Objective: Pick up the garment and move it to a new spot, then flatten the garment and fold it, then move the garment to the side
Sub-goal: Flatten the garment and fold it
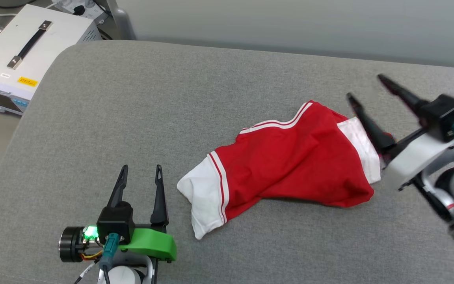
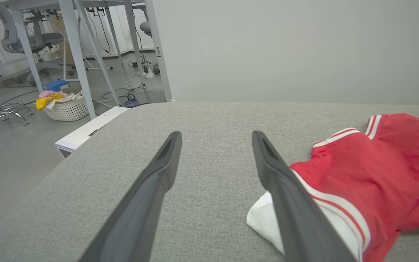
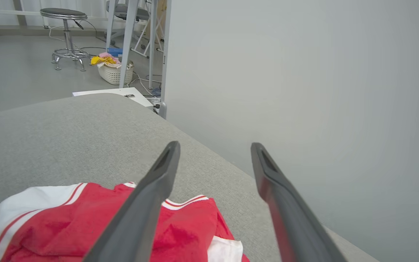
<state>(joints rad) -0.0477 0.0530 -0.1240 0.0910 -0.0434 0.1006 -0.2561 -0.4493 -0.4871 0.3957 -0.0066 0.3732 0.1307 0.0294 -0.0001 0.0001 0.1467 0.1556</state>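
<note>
Nearest, the left gripper [image 1: 140, 169] stands released beside the crumpled garment [image 1: 290, 157]; the right gripper [image 1: 365, 88] is spread, empty. To flatten well, pinch opposite sleeves [image 1: 201, 197] and pull apart.

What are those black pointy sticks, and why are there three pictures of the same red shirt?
The sticks are a robot's fingers. Each pair makes a gripper, its kind of hand. One picture comes from a camera on the robot's head, looking down. There the left gripper is at the bottom and the right gripper is at the right edge. The other two pictures come from cameras on its wrists, looking along the fingers. A crumpled red shirt with white sleeves lies on a grey cushion. Both grippers are open and holding nothing.
</note>
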